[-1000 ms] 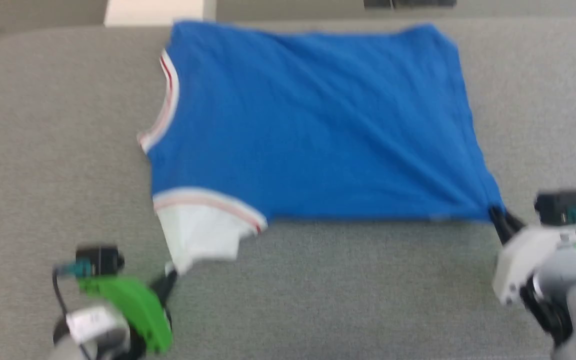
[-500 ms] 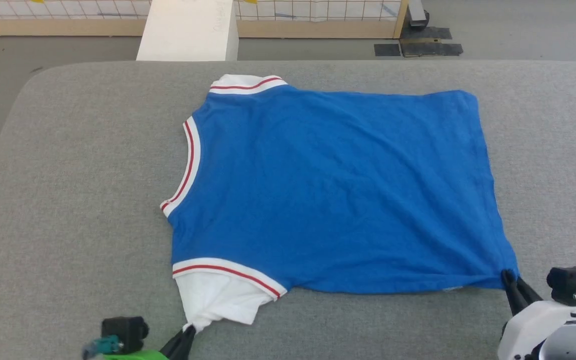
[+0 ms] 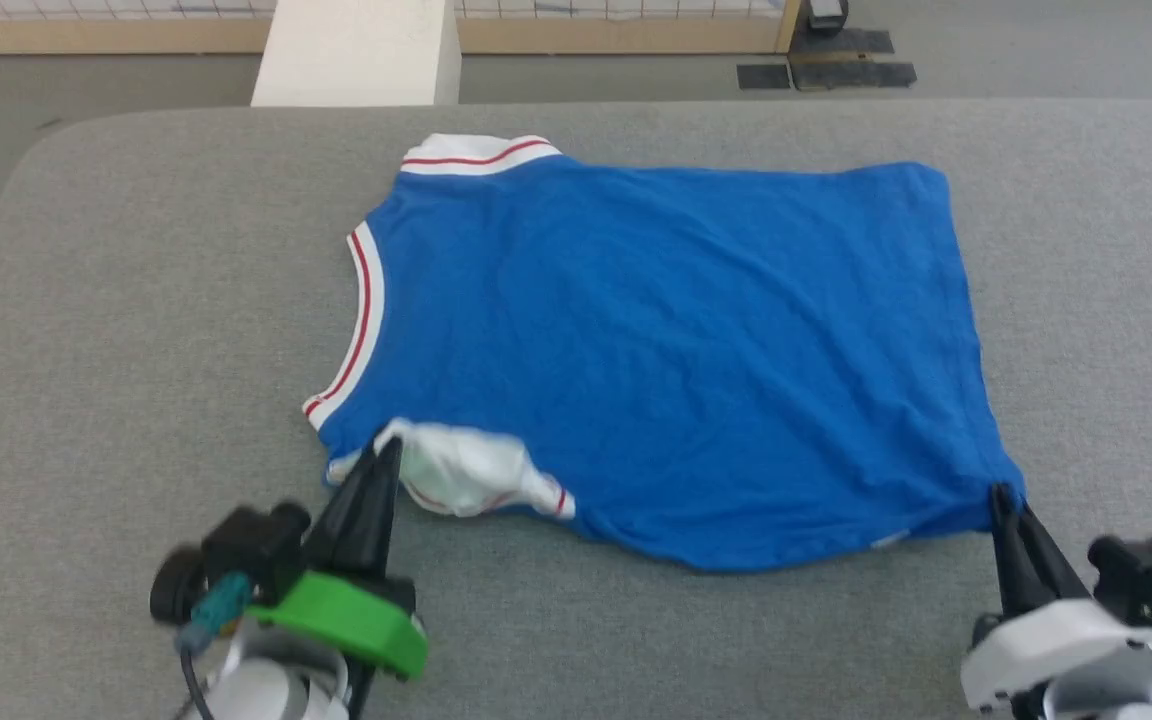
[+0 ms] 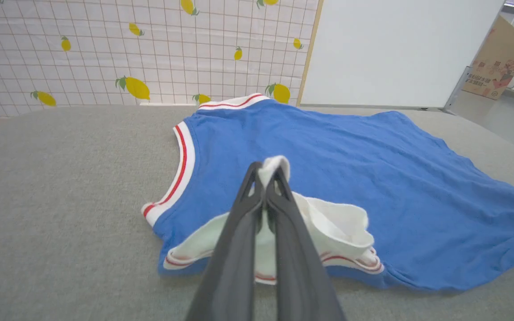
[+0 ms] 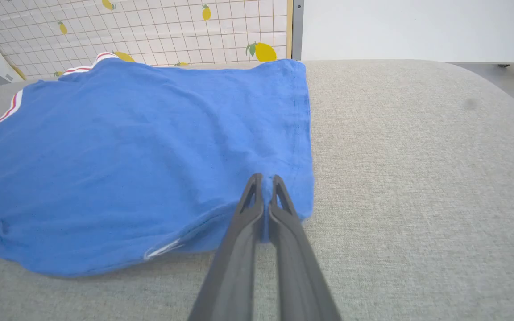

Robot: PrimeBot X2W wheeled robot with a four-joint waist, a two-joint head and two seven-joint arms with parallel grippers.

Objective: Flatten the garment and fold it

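Limp, light jersey garment [image 3: 656,340]: drapes, bunches; left tool [image 3: 388,447] clamped on white sleeve [image 3: 466,470], 7 o'clock; right tool [image 3: 1004,495] pinching hem corner [image 3: 986,470], 5 o'clock; corners judged best holds.

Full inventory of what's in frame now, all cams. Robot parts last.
garment: one, royal blue, white sleeves, red-and-white trim, spread mid-table.
table: one, grey fabric top, under the garment.
white block: one, white, beyond the table's far edge.
grid panel: one, white with lemon print, wood-framed, behind the table.
floor mats: several, black, past the table.
cardboard box: one, brown, far right, left wrist view.
left end effector: one, dark fingers, shut on the garment's white sleeve.
right end effector: one, dark fingers, shut on the garment's near hem corner.
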